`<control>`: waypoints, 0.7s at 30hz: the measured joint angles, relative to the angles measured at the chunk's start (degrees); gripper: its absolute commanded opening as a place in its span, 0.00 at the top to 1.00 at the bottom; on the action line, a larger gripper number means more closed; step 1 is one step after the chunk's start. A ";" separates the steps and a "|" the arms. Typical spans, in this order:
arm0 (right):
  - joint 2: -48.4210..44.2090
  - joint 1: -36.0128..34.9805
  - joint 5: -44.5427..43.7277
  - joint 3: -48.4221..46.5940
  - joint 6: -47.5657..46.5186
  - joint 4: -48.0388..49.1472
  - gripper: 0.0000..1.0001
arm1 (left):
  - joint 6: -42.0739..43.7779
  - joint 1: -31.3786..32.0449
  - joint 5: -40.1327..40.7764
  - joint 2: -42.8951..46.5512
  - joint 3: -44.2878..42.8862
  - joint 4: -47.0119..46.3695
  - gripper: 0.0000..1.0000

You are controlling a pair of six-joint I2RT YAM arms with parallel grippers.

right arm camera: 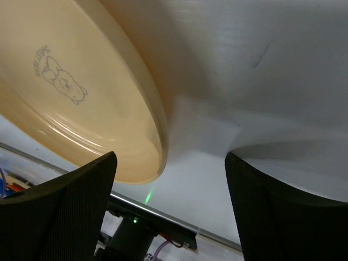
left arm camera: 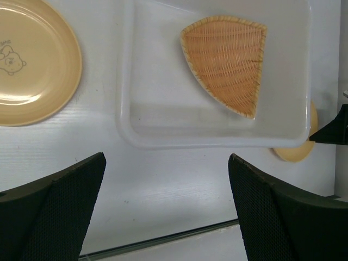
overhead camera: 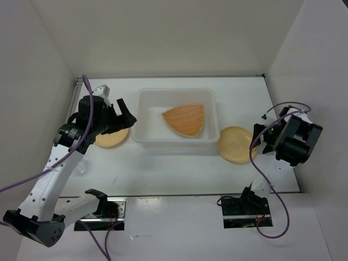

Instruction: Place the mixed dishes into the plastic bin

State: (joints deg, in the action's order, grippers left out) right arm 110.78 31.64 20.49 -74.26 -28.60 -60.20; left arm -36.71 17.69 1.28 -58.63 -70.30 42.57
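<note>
Top external view: at far left, a small clear cup (overhead camera: 81,166) sits on the white table (overhead camera: 179,174). The left gripper (overhead camera: 125,114), jaws apart, partly hides a yellow plate (overhead camera: 110,140) at the bin's eight o'clock. The translucent bin (overhead camera: 174,143) holds the woven fan-shaped dish (overhead camera: 185,120). A second plate (overhead camera: 234,144) lies just beside the bin at its four o'clock, with the right gripper (overhead camera: 260,139) next to it, jaws apart and empty.
</note>
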 measured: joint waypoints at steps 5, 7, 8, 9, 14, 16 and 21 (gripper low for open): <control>2.71 -0.46 1.62 -1.66 -0.04 -2.23 0.25 | -2.69 0.00 -0.13 1.60 0.24 0.83 0.00; 3.54 -0.72 2.29 -2.14 0.17 -2.73 0.35 | -2.97 0.00 -0.15 1.99 0.24 1.25 0.00; 4.04 -0.87 2.82 -2.27 0.46 -2.89 0.41 | -3.08 0.00 -0.13 2.14 0.24 1.57 0.00; 4.70 -1.05 3.45 -2.43 0.70 -3.23 0.53 | -3.32 0.00 -0.13 2.25 0.24 1.97 0.00; 8.22 -1.40 6.56 -2.58 2.10 -3.78 0.99 | -4.28 0.00 -0.13 3.78 0.48 3.06 0.00; 8.70 -1.44 7.76 -2.51 2.69 -4.28 1.00 | -4.31 -0.22 -0.13 4.98 0.96 3.08 0.00; 7.34 -1.51 7.04 -2.27 5.03 -3.67 1.00 | -5.18 -0.59 -0.24 7.52 2.29 3.76 0.00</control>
State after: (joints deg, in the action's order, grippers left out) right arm 118.13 30.13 27.53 -76.53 -23.57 -63.88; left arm -41.89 17.10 1.04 -51.11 -68.01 46.33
